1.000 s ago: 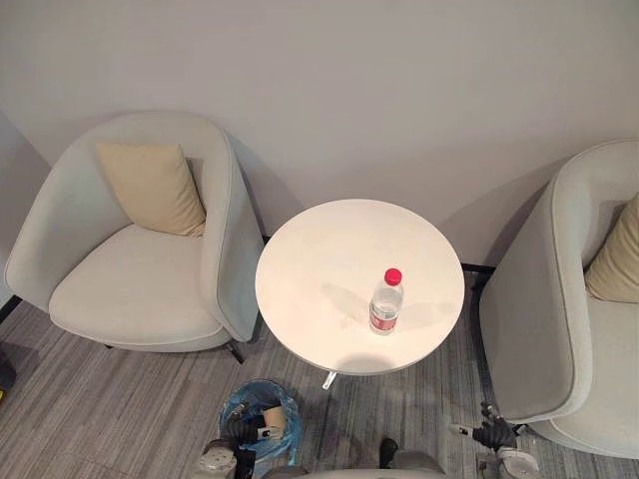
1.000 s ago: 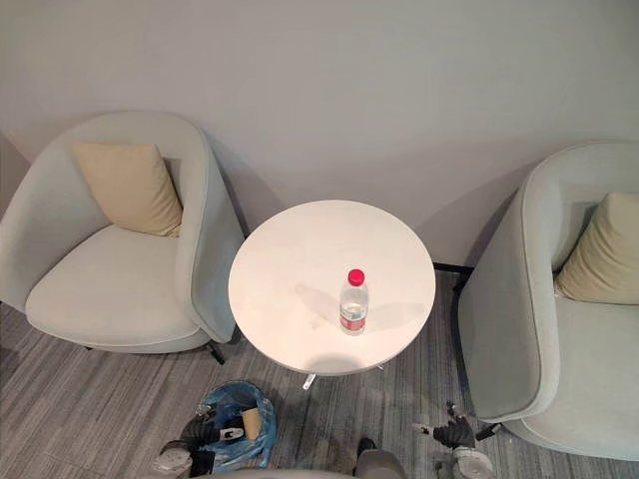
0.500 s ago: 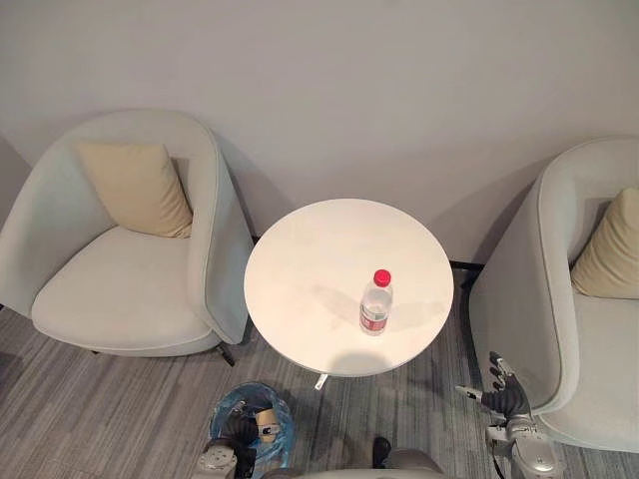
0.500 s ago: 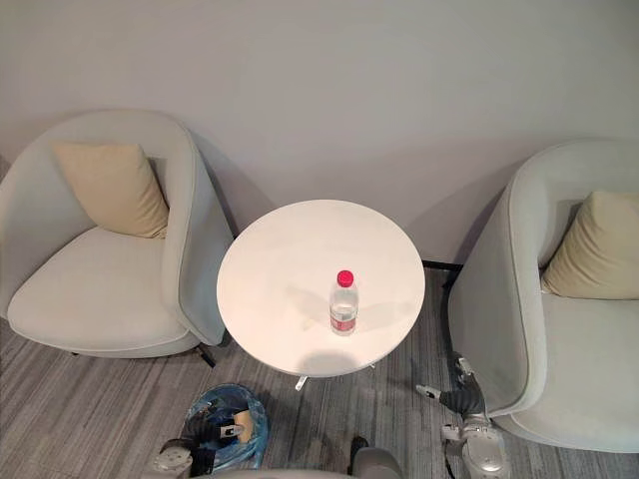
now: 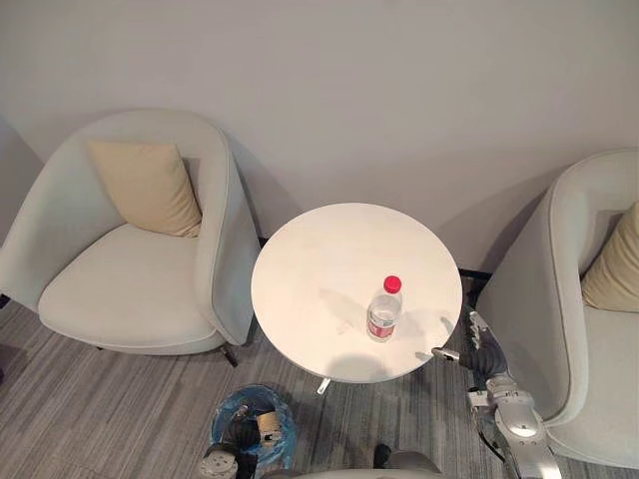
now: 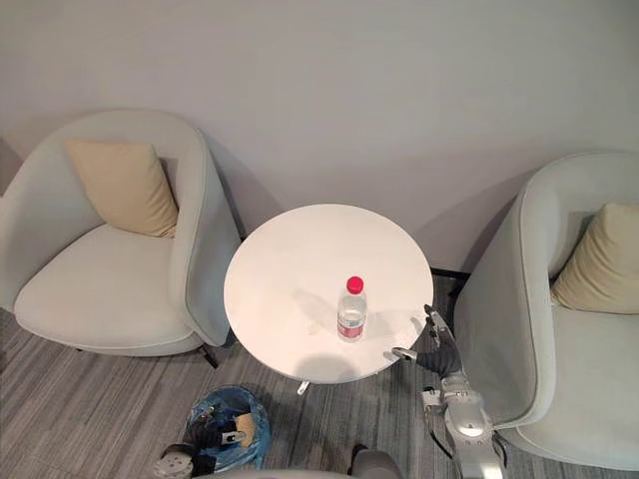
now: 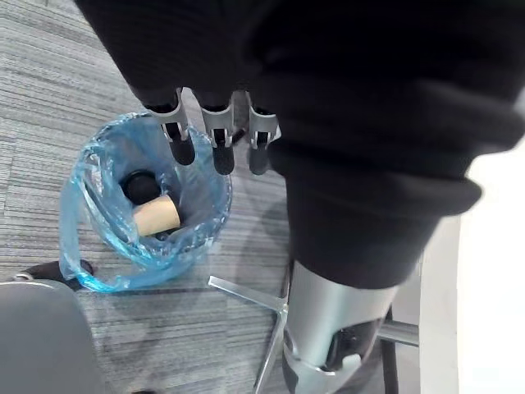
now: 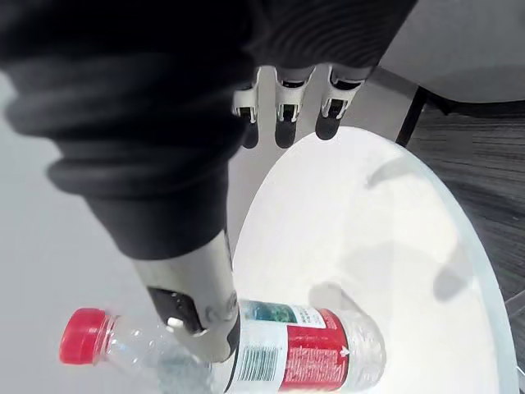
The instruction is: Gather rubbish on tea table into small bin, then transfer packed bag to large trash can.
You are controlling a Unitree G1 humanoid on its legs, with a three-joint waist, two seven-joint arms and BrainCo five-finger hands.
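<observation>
Right hand point(image 5: 482, 351), fingers spread and empty, has risen from near the floor to the tea table point(image 5: 300, 261) rim, near the upright water bottle point(image 5: 383, 309), likely to grasp it next.

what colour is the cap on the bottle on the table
Red. The cap on the bottle shows best in the right wrist view.

pretty bright soft indoor light from overhead, no harsh glare, white table point(image 5: 319, 259) top looks a bit washed out, bottle point(image 5: 383, 309) throws a faint shadow to its left, armchair point(image 5: 130, 289) leaves a soft grey shadow on the wall point(image 5: 399, 100)
</observation>
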